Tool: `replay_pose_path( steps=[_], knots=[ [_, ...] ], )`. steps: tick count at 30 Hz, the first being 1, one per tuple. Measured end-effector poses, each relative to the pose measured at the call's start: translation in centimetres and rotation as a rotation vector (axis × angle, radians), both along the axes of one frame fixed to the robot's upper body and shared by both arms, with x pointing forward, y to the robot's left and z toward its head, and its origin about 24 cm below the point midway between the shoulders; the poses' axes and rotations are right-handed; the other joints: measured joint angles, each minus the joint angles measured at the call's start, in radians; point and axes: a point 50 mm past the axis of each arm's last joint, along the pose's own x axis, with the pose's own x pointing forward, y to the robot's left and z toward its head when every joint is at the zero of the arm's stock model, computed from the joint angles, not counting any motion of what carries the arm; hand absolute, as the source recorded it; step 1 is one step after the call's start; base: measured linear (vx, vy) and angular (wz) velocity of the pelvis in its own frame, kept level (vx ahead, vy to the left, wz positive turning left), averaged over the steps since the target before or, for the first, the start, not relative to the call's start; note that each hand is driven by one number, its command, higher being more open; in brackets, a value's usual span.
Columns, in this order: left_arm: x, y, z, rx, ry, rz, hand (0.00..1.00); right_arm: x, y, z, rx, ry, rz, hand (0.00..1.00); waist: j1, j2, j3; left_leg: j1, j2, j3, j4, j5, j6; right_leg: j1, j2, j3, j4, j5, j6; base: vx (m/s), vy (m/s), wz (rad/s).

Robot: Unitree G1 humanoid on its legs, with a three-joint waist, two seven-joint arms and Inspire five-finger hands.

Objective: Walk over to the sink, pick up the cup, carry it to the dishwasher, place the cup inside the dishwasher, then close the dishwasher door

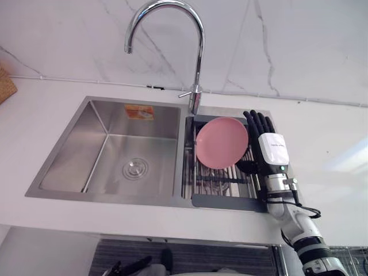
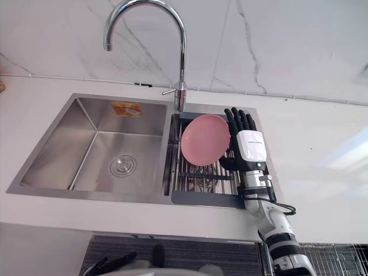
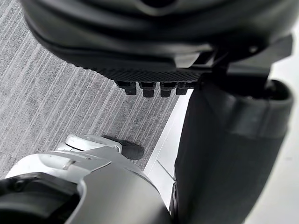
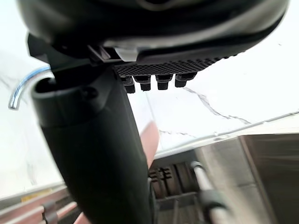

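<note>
A pink round cup (image 1: 221, 142) lies on its side on the drying rack (image 1: 221, 185) in the sink's right basin, its round face turned up towards me. My right hand (image 1: 273, 149) rests just right of it, fingers straight and pointing at the back wall, close against the cup's right edge. It holds nothing. The right wrist view shows the pink cup (image 4: 150, 140) edge just past the thumb (image 4: 93, 154). My left hand (image 3: 224, 154) hangs low over the grey floor, relaxed and empty.
The tall chrome faucet (image 1: 198, 52) arches over the divider between the two basins. The left basin (image 1: 115, 149) holds only its drain. White countertop (image 1: 328, 149) surrounds the sink, and a marble wall stands behind. A woven basket's corner (image 1: 4, 86) sits far left.
</note>
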Motion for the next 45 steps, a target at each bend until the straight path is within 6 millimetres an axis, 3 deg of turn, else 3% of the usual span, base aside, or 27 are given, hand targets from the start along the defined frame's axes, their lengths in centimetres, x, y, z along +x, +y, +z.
replay_pose_path(
  steps=[3, 19, 20, 31, 45],
  knots=[
    [0.2, -0.1, 0.0, -0.006, -0.018, -0.006, 1.0, 0.1, 0.3, 0.0, -0.024, -0.03, 0.009, 1.0, 0.016, 0.006, 0.007, 0.002, -0.001, -0.004, 0.0, -0.001, -0.001, 0.004, -0.001, -0.003, 0.0, 0.001, 0.002, 0.01, -0.018, 0.05],
    [0.1, -0.1, 0.0, -0.008, -0.017, -0.007, 1.0, 0.9, 0.7, -0.5, -0.1, 0.054, 0.043, 1.0, 0.018, 0.004, 0.011, 0.003, -0.002, -0.021, -0.001, -0.001, -0.002, 0.019, 0.001, -0.026, -0.004, -0.001, 0.0, 0.0, -0.008, 0.03],
    [0.1, -0.1, 0.0, -0.008, -0.016, -0.007, 1.0, 1.0, 0.8, -0.5, -0.103, 0.06, 0.047, 0.0, 0.017, 0.004, 0.01, 0.003, -0.002, -0.021, -0.001, -0.001, -0.002, 0.019, 0.001, -0.026, -0.004, -0.001, 0.0, 0.0, 0.0, 0.0],
    [0.2, 0.1, 0.1, 0.0, -0.017, -0.019, 1.0, 2.1, 0.0, 0.4, -0.135, 0.097, 0.066, 0.0, 0.018, -0.01, 0.017, 0.003, -0.001, -0.021, -0.001, 0.002, -0.005, 0.019, 0.001, -0.029, -0.003, -0.003, 0.005, 0.0, 0.0, 0.0],
    [0.3, 0.2, 0.1, 0.002, -0.019, -0.026, 1.0, 2.3, -0.5, 0.0, -0.173, 0.162, 0.081, 0.0, 0.02, -0.012, 0.017, 0.011, 0.01, -0.02, -0.001, 0.005, -0.011, 0.025, 0.009, -0.03, 0.0, -0.009, 0.004, 0.0, 0.0, 0.0]
  ],
)
